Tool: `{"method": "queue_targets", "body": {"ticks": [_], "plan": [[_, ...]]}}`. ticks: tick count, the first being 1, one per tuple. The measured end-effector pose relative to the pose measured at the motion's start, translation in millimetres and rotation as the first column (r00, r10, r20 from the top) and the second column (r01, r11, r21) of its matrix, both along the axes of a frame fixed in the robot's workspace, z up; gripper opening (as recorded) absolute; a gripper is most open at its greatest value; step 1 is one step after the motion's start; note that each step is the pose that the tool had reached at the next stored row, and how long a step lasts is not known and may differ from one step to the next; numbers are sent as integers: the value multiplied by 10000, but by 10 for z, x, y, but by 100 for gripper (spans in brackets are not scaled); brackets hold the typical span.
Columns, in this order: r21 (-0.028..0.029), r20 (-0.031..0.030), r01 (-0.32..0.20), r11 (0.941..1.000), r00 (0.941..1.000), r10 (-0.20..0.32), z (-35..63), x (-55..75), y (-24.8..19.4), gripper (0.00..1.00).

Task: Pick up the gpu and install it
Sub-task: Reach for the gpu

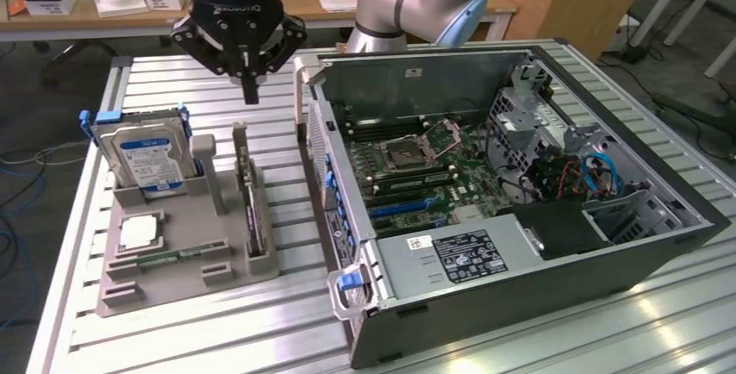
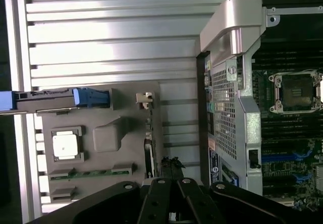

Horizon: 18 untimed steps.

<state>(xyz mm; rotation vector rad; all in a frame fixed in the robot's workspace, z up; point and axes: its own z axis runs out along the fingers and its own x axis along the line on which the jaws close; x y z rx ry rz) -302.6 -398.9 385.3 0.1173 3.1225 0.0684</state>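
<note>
Pincer: the gripper [image 1: 251,90] is clenched, its fingertips pressed together with nothing between them, pointing straight down.
Gpu place: the gpu [image 1: 247,193] stands on edge in a slot of the gray holder [image 1: 172,283], on the holder's side nearest the computer case [image 1: 345,219], and nothing touches it.
Direction from pincer: in the exterior view the card lies at about 6 o'clock from the fingertips and lower. Its far end is near them but apart.
Long axis: roughly 12 to 6 o'clock in the exterior view, running alongside the case wall.
Neighbours: the hard drive [image 1: 144,154] at about 9 o'clock of the card; the motherboard [image 1: 420,167] at about 3 o'clock, inside the open case.
Arm: only one arm, so no choice of side.
Stage, as I judge it: the pickup is not yet made — the card sits unheld in its slot.
</note>
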Motion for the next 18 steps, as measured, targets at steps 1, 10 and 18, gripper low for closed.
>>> {"method": "queue_targets", "body": {"ticks": [1,10,18], "plan": [[0,-7,0,10000,10000,0,-2,-13,0,10],[0,-63,-1,10000,10000,1,-20,-133,0,10],[-1,-105,0,10000,9999,0,-32,-209,0,10]]}}
